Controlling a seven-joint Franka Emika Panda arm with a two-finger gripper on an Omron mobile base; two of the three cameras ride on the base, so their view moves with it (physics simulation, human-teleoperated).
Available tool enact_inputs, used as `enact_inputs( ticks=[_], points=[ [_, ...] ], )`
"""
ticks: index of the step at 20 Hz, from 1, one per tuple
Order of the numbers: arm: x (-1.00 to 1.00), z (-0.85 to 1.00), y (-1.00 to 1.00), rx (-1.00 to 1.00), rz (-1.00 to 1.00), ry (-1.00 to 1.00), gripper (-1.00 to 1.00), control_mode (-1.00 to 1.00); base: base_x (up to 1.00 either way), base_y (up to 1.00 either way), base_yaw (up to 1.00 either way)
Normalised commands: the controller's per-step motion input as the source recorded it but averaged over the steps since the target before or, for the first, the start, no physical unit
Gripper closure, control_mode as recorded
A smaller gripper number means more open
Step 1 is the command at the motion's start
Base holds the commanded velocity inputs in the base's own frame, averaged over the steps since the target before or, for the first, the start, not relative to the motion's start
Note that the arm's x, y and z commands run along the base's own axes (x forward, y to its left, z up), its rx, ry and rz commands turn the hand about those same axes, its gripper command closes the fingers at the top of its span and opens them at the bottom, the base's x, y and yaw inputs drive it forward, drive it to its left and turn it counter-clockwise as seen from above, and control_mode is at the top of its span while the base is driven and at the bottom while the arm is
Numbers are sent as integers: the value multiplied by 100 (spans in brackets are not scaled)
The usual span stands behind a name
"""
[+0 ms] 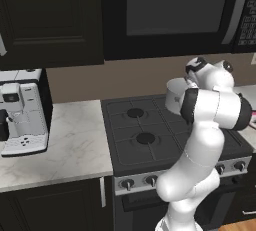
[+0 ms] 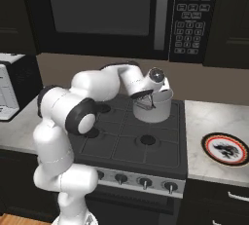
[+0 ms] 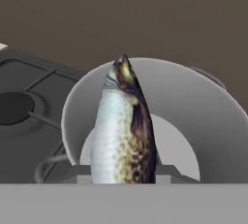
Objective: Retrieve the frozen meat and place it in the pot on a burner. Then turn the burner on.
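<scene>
The frozen meat is a speckled silver-brown fish point(image 3: 121, 136), held nose up in the hand view. My gripper point(image 3: 123, 173) is shut on its lower end. Behind the fish gapes the mouth of the silver-grey pot point(image 3: 203, 116), which looks bare inside. In the right base view my gripper point(image 2: 145, 103) hangs at the near rim of the pot point(image 2: 156, 109), which stands on the stove's back right burner. In the left base view my arm hides much of the pot point(image 1: 173, 95). A free black burner point(image 2: 148, 140) lies just in front of the pot.
Two left burners point(image 1: 135, 112) point(image 1: 145, 138) lie bare under the grates. Knobs point(image 2: 144, 182) line the stove front. A microwave point(image 2: 121, 9) hangs low above the stove. A coffee machine point(image 1: 22, 112) stands on the left counter and a patterned plate point(image 2: 224, 147) on the right one.
</scene>
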Motion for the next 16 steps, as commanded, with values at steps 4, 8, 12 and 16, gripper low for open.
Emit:
enact_inputs(
  ticks=[4,8,12,16],
  points=[
    [35,-11,-1,1,0,-3,100,-100,0,0,0],
    [45,-12,-2,0,0,-3,100,-100,0,0,0],
    [42,-7,-9,0,0,-1,100,-100,0,0,0],
    [36,-3,-19,0,0,0,100,-100,0,0,0]
  ],
)
